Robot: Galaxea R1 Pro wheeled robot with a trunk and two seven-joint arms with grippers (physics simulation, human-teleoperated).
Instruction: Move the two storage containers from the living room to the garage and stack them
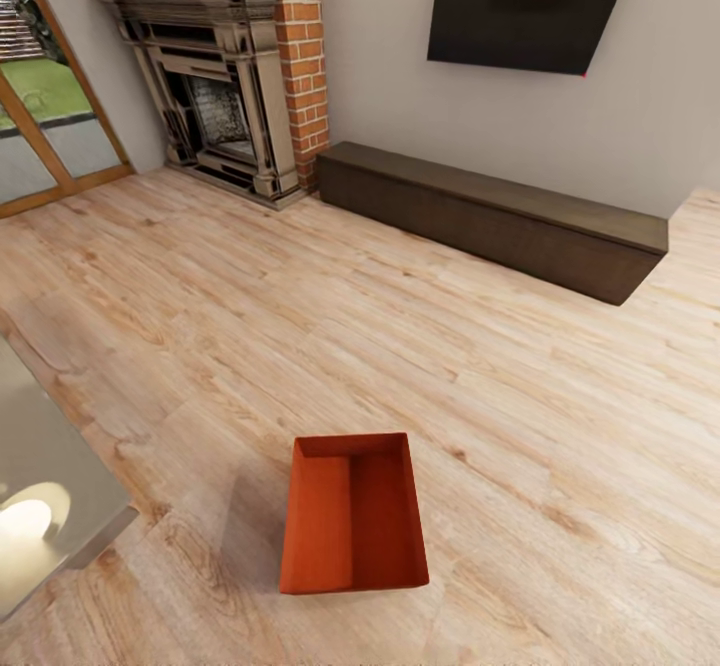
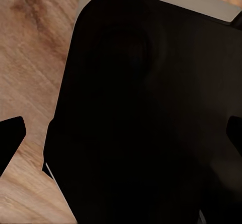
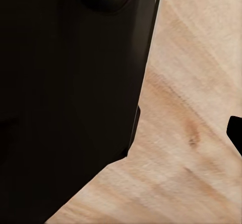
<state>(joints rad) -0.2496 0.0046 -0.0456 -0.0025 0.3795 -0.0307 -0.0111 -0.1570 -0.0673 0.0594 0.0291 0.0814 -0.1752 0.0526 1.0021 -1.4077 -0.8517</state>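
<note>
The storage container sits dead ahead on the wood floor, long axis pointing away, can't tell either claw's state.

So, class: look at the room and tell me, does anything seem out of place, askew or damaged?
One red-orange storage container sits alone on the light wood floor, upright, empty, slightly askew to the planks. No damage or spill is visible.

Head cam looked fwd/down from high over plank floor; both wrist cams sat close above same planks.
</note>
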